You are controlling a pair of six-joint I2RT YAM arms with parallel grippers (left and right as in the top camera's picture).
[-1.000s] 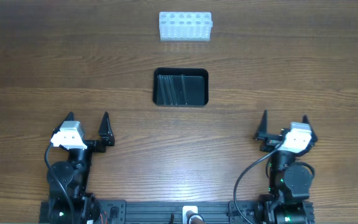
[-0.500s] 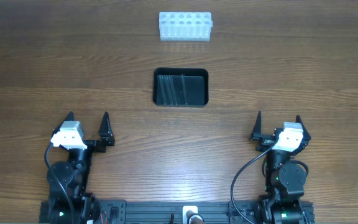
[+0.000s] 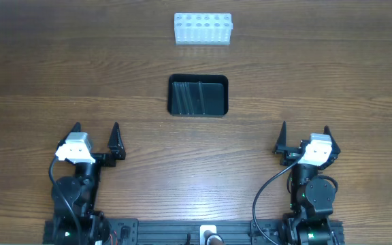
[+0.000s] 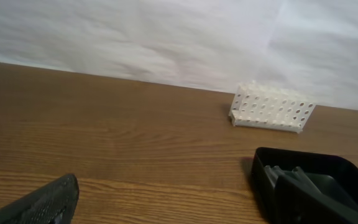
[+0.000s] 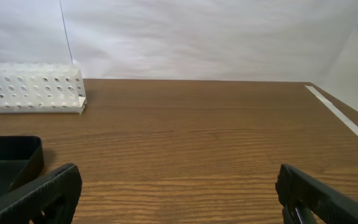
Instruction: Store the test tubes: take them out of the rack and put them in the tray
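The white test tube rack (image 3: 203,29) stands at the far middle of the table; I cannot tell whether tubes are in it. It also shows as the rack (image 4: 271,109) and the rack (image 5: 33,88). The black tray (image 3: 199,77) lies in front of the rack, with clear test tubes (image 3: 194,97) lying flat in it. My left gripper (image 3: 96,133) is open near the table's front left, well short of the tray (image 4: 261,163). At the front right my right gripper (image 3: 305,135) is open too, with the tray (image 5: 17,149) off to its side. Neither holds anything.
Bare wooden table lies around the tray and between both arms. A white backdrop (image 4: 135,37) rises behind the far edge. A pale strip (image 5: 340,118) marks the table's right edge. A thin cable (image 5: 66,31) hangs behind the rack.
My right gripper has shifted slightly to the left and turned a little, then held still. The left arm, rack and tray have not moved.
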